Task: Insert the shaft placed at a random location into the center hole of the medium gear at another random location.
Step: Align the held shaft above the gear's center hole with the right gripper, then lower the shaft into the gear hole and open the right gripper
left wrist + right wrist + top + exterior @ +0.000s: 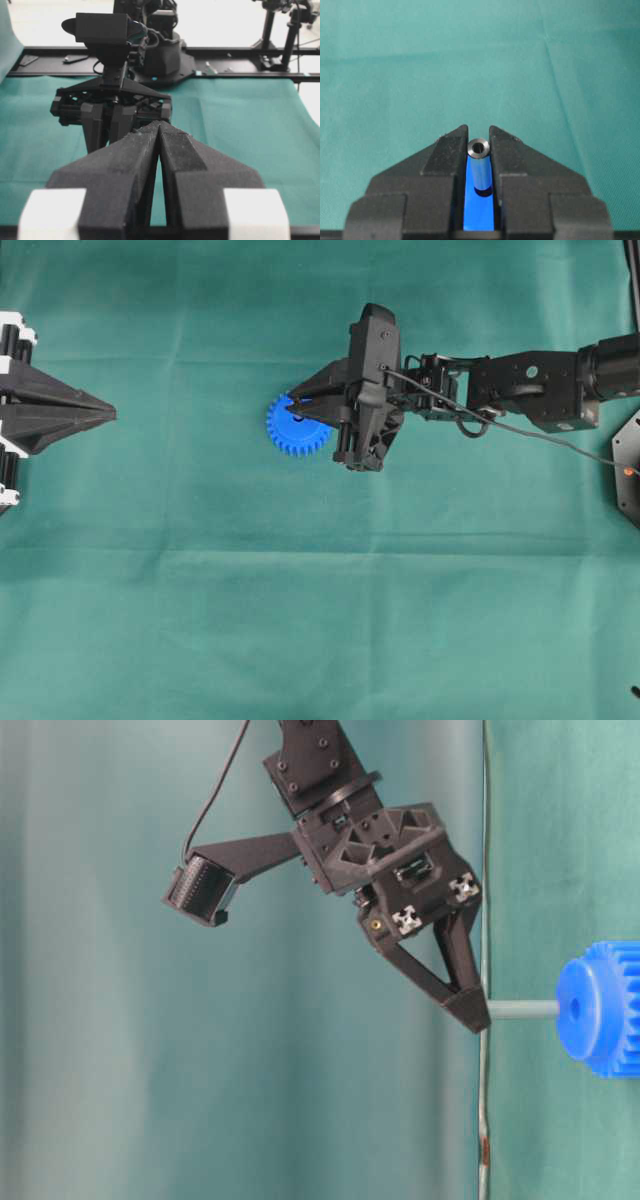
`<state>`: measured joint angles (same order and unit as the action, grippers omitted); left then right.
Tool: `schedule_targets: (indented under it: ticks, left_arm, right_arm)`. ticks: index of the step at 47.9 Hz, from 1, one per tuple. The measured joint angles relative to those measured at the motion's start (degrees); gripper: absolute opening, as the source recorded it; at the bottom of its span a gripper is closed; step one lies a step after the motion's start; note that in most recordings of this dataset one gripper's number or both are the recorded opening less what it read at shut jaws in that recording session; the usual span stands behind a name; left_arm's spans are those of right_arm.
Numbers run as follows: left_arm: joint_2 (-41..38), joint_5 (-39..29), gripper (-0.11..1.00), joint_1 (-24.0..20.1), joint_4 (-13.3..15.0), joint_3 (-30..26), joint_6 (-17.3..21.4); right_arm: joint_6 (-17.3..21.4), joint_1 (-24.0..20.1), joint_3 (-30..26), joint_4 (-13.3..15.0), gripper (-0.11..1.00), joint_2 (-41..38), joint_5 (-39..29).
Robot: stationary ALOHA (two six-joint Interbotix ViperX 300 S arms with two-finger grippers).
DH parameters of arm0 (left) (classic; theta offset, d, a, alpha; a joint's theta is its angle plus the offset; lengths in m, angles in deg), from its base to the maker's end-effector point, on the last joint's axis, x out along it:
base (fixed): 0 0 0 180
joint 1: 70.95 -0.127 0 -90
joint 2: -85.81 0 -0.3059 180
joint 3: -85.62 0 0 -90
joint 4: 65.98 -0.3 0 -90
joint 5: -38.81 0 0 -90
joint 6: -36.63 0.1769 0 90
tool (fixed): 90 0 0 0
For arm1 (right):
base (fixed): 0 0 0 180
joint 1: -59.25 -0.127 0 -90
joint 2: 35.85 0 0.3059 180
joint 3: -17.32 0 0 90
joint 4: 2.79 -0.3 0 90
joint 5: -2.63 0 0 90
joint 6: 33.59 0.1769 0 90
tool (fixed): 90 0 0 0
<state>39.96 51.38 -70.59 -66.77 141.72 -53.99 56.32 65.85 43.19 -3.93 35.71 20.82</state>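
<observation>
right claw (479, 150) pinches the shaft (480, 170) narrowly at its top end; shaft is not in the center hole of the medium gear (292, 430), mid-frame overhead. left claw (159, 131) closed, empty. risk: any tilt on insertion could jam the shaft or drag the gear across the tabletop (300, 620).

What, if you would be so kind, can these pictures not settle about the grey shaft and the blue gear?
- Overhead: the right gripper covers the small silvery-grey metal shaft, but not the bright blue plastic toothed gear's centre hole.
- Table-level: the frame's right edge cuts off the gear; how far the shaft is from the hole is unclear.
- Left wrist: the shut left gripper blocks the gear.
- Right wrist: the shaft hides part of the hole.
</observation>
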Motion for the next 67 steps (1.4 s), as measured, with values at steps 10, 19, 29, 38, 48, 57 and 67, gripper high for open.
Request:
schedule_targets:
  ticks: [10, 19, 29, 38, 48, 57, 67]
  left_arm:
    - [0.0, 0.0, 0.00, 0.0, -0.1, 0.1, 0.0]
    - [0.0, 0.2, 0.00, -0.1, 0.0, 0.0, 0.0]
    - [0.0, 0.2, 0.00, 0.0, -0.1, 0.0, 0.0]
    - [0.0, 0.0, 0.00, -0.1, -0.1, 0.0, 0.0]
    - [-0.1, 0.0, 0.00, 0.0, 0.0, 0.0, 0.0]
    - [-0.4, 0.0, 0.00, -0.1, -0.1, 0.0, 0.0]
    - [-0.4, 0.0, 0.00, 0.0, -0.1, 0.0, 0.0]
  right_arm:
    - [-0.1, 0.0, 0.0, 0.0, 0.13, -1.6, 0.7]
    - [0.0, 0.0, 0.0, -0.2, 0.13, -1.8, 1.0]
    - [-0.1, 0.1, 0.1, -0.3, 0.13, -1.8, 1.0]
    - [-0.1, 0.1, 0.3, -0.4, 0.13, -2.1, 1.3]
    - [-0.1, 0.1, 0.4, -0.5, 0.13, -4.3, 2.3]
    - [-0.1, 0.3, 0.3, -0.5, 0.13, -5.8, 2.6]
    - [-0.1, 0.2, 0.3, -0.5, 0.13, -6.5, 3.2]
